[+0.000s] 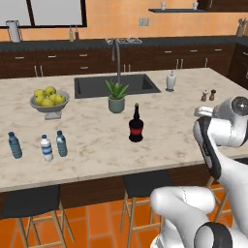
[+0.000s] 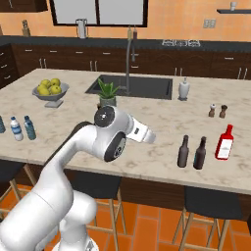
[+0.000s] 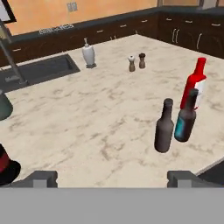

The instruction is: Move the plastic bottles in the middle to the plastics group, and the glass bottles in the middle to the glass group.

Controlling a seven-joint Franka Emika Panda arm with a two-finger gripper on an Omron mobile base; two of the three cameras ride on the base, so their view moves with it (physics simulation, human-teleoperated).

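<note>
Gripper point(image 3: 112, 177) spread wide and empty above the marble surface point(image 3: 100, 118). Ahead and right of it: two dark bottles point(image 3: 165, 126) close together, upright, just beside the red bottle point(image 3: 194, 82) behind them. At its near left, by the frame edge: round-bellied black bottle point(image 1: 136, 124) with red label, standing alone. Far off to the left: three small water bottles point(image 1: 47, 147) in a loose row, well apart from the gripper.

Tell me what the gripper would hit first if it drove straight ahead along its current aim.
Most likely bare marble countertop. The open gripper looks down across it, and the centre line passes left of the two dark bottles and red bottle. Depth is hard to judge.
</note>
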